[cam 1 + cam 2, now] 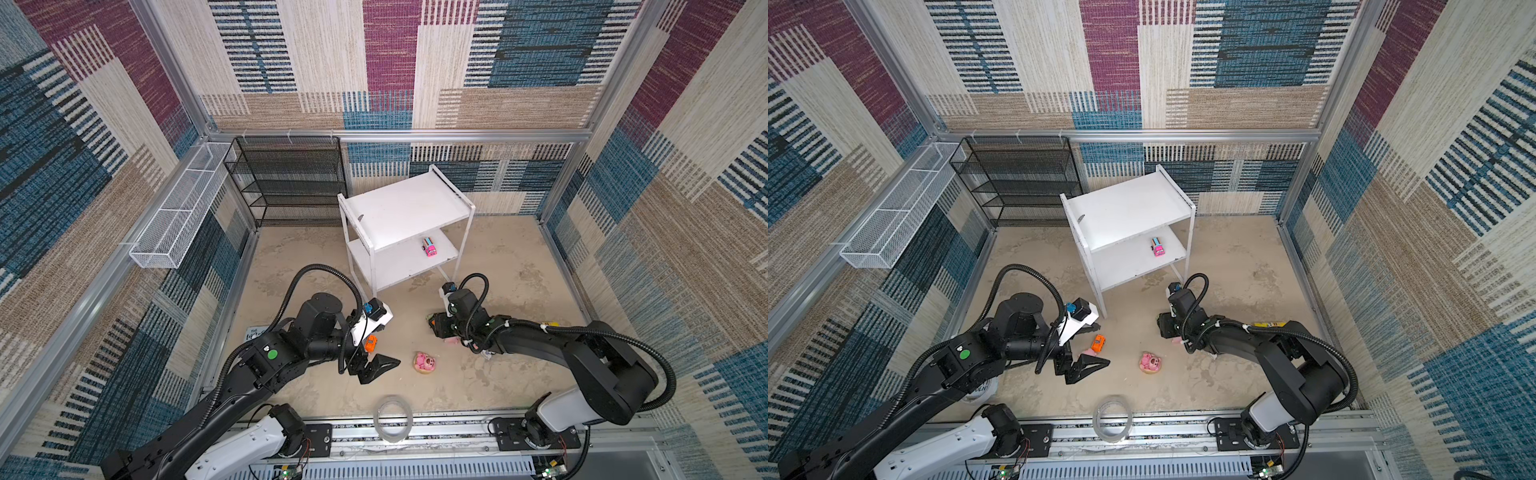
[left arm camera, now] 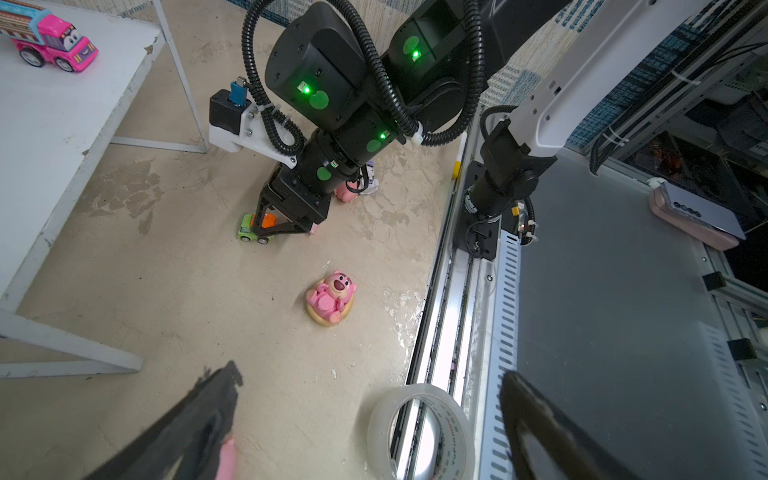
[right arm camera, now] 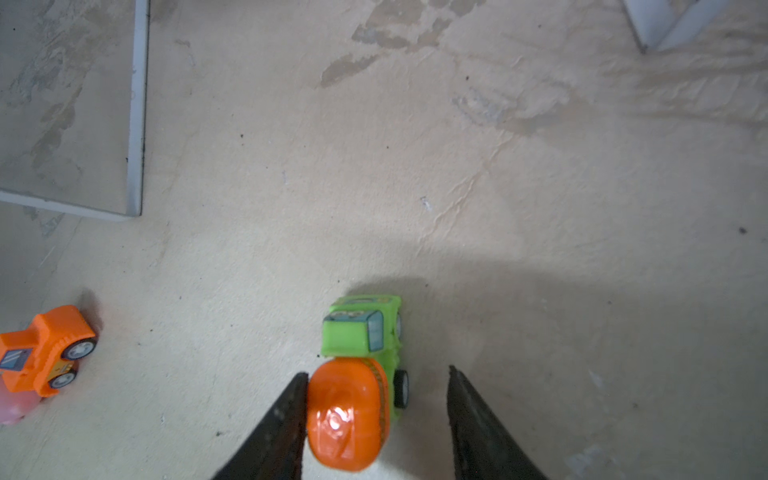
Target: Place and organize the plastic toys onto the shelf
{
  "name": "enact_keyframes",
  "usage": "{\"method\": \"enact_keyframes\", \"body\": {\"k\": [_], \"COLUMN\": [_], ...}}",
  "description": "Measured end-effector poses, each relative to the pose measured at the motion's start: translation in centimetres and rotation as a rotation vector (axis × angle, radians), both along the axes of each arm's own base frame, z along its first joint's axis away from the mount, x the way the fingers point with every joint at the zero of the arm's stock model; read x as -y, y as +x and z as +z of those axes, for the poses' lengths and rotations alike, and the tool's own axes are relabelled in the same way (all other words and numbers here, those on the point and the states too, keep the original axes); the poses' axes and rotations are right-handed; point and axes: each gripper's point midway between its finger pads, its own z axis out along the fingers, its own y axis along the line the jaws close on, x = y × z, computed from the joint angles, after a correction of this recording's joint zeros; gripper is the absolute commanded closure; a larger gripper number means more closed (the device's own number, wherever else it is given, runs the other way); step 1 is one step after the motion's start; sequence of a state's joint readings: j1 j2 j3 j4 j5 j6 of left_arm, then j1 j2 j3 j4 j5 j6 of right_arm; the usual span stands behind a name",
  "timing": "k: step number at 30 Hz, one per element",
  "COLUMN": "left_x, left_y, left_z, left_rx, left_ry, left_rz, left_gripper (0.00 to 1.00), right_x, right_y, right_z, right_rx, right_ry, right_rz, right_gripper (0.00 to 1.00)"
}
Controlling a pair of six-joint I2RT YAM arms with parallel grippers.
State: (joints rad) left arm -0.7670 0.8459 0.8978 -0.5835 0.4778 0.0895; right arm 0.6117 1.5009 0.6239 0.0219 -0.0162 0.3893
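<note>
The white two-tier shelf (image 1: 405, 208) (image 1: 1125, 208) stands at the back middle, with a pink multicolour car (image 1: 429, 247) (image 2: 52, 39) on its lower board. On the floor, my right gripper (image 3: 377, 372) (image 1: 436, 326) is open around the green-orange car (image 3: 360, 332) (image 2: 249, 228). One finger touches its orange drum and the other stands apart from it. My left gripper (image 2: 370, 370) (image 1: 374, 370) hangs wide open and holds nothing. An orange car (image 1: 371, 343) (image 3: 43, 353) lies by it. A pink bear (image 1: 425, 362) (image 2: 332, 297) sits between the arms. More pink toys (image 2: 347, 192) are half hidden under the right arm.
A clear tape roll (image 1: 392, 417) (image 2: 419, 432) leans at the front rail (image 1: 449, 432). A black mesh rack (image 1: 286, 178) and a long white wire basket (image 1: 178, 216) stand at the back left. A yellow tube (image 1: 1271, 324) lies behind the right arm.
</note>
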Motion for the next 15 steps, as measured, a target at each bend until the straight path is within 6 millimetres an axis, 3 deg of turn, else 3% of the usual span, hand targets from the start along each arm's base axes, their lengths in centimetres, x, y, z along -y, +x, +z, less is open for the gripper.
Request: {"method": "enact_keyframes", "body": {"k": [8,15], "left_x": [0.0,0.1], "left_y": [0.0,0.0], "left_z": [0.0,-0.1], "left_rx": [-0.002,-0.004], "left_ry": [0.001,0.003], "left_rz": [0.000,-0.001], "left_gripper": [0.01,0.01], "right_x": [-0.5,-1.4], "right_y": [0.1,-0.7], "right_z": [0.4,1.1], "right_rx": [0.016,0.052], "right_ry": [-0.007,-0.012], "right_rz": [0.028,0.124], "right_gripper": [0.68,0.76]}}
